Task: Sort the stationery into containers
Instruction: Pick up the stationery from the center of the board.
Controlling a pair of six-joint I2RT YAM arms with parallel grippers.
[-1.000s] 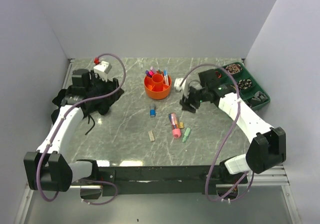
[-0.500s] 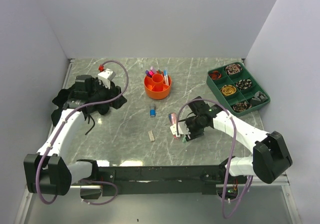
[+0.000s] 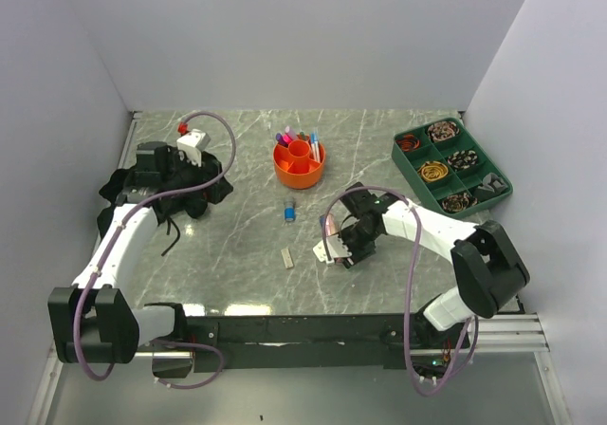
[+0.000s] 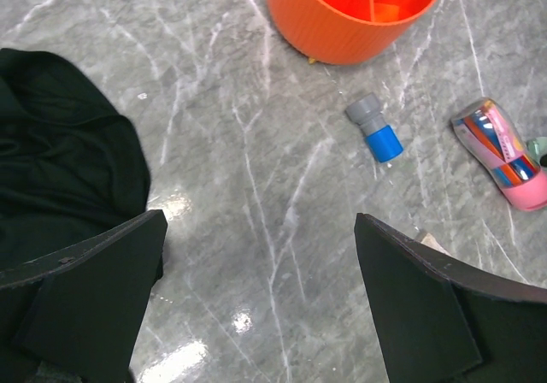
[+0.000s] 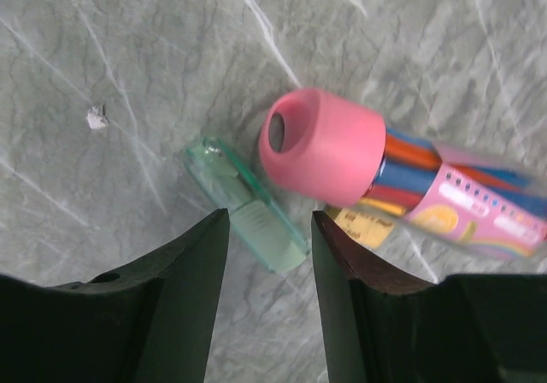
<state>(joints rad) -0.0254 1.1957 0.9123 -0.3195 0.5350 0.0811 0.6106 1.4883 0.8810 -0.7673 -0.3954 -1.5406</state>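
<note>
The round orange holder (image 3: 299, 162) stands at the back centre with several pens upright in it; its wall shows in the left wrist view (image 4: 355, 15). A small blue-and-grey marker (image 3: 289, 212) (image 4: 376, 131) and a beige eraser (image 3: 287, 258) lie in front of it. A pink-capped pack of coloured pens (image 5: 385, 165) (image 4: 502, 152), a pale green eraser (image 5: 248, 203) and a small yellow piece (image 5: 367, 226) lie together. My right gripper (image 3: 346, 252) (image 5: 269, 263) is open, low over the table, with the green eraser's near end between its fingertips. My left gripper (image 3: 211, 184) (image 4: 261, 315) is open and empty above bare table beside the black cloth.
A black cloth bundle (image 3: 142, 193) (image 4: 60, 178) lies at the left. A dark green multi-compartment tray (image 3: 453, 164) with small items stands at the back right. A white crumb (image 5: 97, 118) lies on the marble. Grey walls close in the table on three sides.
My right arm has swung from beside the orange holder forward and down to the pink pen pack and green eraser. My left arm has only shifted slightly.
</note>
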